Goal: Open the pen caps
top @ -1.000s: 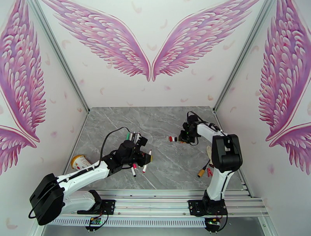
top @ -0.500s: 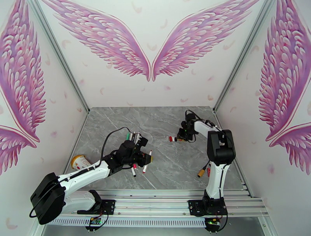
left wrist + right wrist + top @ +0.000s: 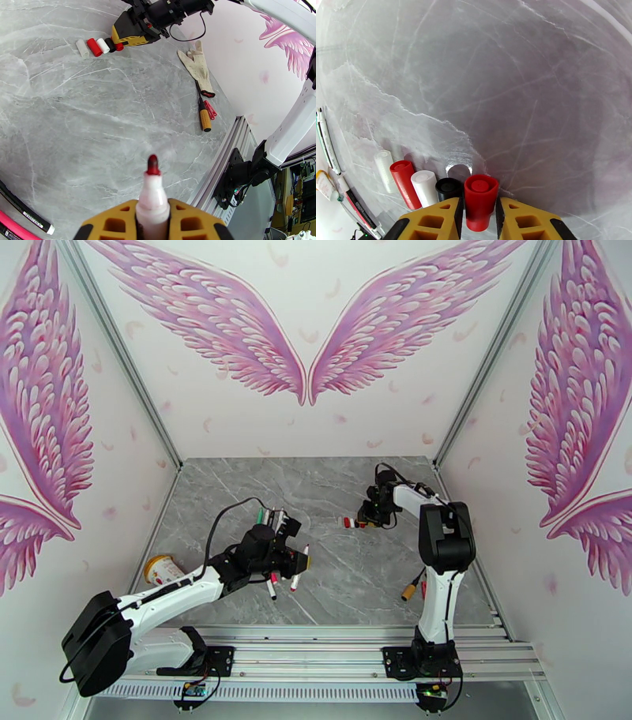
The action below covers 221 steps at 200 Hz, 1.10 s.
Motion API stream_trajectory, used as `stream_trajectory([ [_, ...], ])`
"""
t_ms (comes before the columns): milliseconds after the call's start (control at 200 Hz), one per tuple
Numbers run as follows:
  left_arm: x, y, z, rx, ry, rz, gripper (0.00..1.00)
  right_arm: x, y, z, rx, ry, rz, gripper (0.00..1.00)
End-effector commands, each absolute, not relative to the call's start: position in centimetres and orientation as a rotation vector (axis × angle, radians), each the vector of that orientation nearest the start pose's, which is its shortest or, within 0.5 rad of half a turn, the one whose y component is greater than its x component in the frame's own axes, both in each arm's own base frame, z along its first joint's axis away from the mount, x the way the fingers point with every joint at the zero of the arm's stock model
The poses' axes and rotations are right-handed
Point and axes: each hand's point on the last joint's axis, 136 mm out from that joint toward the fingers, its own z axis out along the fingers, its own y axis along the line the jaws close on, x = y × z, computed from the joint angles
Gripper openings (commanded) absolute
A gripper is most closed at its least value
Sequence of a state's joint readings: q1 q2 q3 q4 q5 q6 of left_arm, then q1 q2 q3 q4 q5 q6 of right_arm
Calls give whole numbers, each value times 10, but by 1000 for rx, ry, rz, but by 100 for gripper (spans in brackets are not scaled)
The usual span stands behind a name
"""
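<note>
Right of the table's (image 3: 332, 477) middle, the right gripper's (image 3: 478, 213) jaws pinched a red cap (image 3: 480, 193); the left gripper's (image 3: 153, 215) jaws clamped an uncapped red-tipped pen (image 3: 152, 189).

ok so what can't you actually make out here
- Left wrist view: barrel of the red-tipped pen, hidden inside the left tool and cut by the bottom edge.
- Right wrist view: lower end of the red cap, hidden inside the right tool.
- Top external view: row of caps, too small to count.
</note>
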State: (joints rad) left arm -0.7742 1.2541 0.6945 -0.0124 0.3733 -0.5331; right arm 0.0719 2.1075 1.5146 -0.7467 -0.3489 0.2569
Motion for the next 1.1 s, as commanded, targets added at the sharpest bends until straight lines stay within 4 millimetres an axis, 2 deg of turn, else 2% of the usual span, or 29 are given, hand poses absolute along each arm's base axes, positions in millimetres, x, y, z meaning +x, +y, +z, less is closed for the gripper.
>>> stream_trajectory([
  [0, 231, -309, 169, 494, 2270, -1106, 2, 440, 89, 41, 210, 2879, 589, 31],
  [165, 248, -300, 163, 431, 2329, -947, 2, 435, 91, 59, 213, 2820, 609, 33],
  [360, 276, -293, 158, 355, 2365, -769, 2, 416, 91, 76, 226, 2747, 624, 35],
  [570, 315, -283, 135, 283, 2459, -482, 1, 386, 102, 106, 222, 2598, 742, 48],
  [695, 340, -279, 124, 250, 2501, -341, 2, 364, 114, 122, 193, 2510, 843, 56],
  [795, 356, -266, 105, 217, 2558, -188, 2, 347, 127, 133, 172, 2444, 966, 69],
  [810, 363, -268, 109, 209, 2546, -182, 2, 344, 129, 135, 166, 2435, 984, 71],
  [850, 370, -266, 105, 203, 2553, -146, 2, 338, 133, 138, 157, 2413, 1016, 74],
  [975, 389, -266, 90, 207, 2582, -72, 3, 325, 139, 143, 138, 2384, 1047, 84],
  [1099, 408, -256, 76, 190, 2598, 48, 4, 316, 149, 148, 96, 2359, 1107, 96],
])
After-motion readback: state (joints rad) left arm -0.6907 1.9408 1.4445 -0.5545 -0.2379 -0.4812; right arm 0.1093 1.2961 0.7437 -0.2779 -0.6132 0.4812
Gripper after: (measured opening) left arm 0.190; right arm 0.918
